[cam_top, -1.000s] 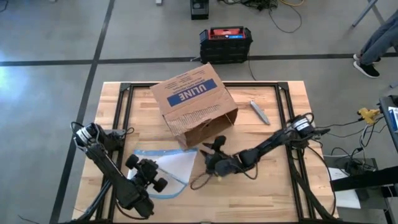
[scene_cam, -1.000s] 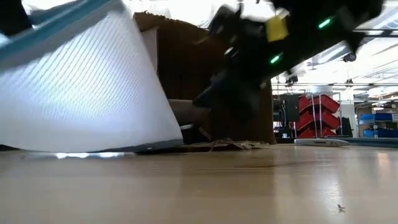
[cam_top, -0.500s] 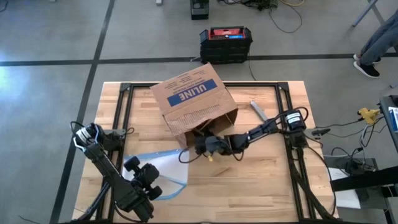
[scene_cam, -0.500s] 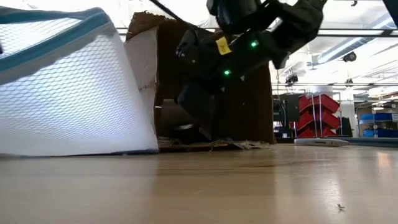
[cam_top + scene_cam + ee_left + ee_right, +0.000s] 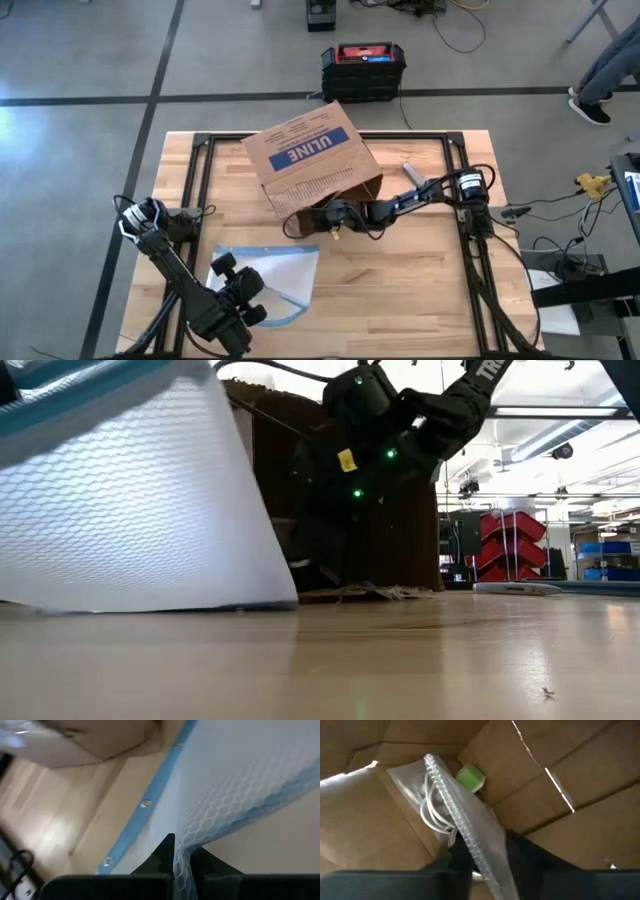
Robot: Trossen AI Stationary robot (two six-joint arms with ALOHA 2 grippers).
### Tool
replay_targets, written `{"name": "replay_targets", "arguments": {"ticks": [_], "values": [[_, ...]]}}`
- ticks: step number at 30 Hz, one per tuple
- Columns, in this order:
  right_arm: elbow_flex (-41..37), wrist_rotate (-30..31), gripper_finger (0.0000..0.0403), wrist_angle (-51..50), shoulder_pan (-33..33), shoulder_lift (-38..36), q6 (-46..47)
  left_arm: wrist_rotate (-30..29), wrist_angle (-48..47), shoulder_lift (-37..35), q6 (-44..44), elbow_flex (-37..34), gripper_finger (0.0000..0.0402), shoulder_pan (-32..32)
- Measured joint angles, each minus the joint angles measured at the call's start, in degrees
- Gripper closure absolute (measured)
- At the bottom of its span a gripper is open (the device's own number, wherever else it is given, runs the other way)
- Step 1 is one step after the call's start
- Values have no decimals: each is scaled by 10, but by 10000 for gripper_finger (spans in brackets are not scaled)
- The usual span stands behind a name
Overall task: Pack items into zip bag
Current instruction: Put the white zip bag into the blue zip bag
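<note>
Fingers: left gripper (image 5: 182,865) is pinching the flat clear zip bag with blue strip (image 5: 235,785); right gripper (image 5: 485,857) is closing on a clear bubble-wrap pouch (image 5: 465,820).
High view: right gripper (image 5: 333,214) is reaching into the brown ULINE cardboard box (image 5: 312,165), having left the bag (image 5: 270,275).
Low view: bag (image 5: 130,490) is being held raised.
Meaning: another item is likely being fetched.
</note>
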Motion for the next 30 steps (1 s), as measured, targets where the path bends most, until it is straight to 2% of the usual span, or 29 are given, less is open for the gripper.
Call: {"name": "replay_targets", "arguments": {"ticks": [2,6,12,15,22,26,30], "values": [[0,-13,386,-5,1,0,-1,-1,21,0,28,0,401,2],[0,-10,399,-22,17,-5,11,-5,40,0,57,0,401,9],[-1,151,403,-140,99,-48,-1,0,55,0,57,-8,401,13],[-1,190,403,-236,156,-91,51,-1,77,0,54,-23,401,15],[-1,174,403,-419,303,-209,226,-3,144,0,68,-59,401,69],[-1,178,403,-460,375,-263,267,-3,170,0,113,-65,401,117],[-1,178,403,-466,420,-301,274,16,183,0,147,-73,401,168]]}}
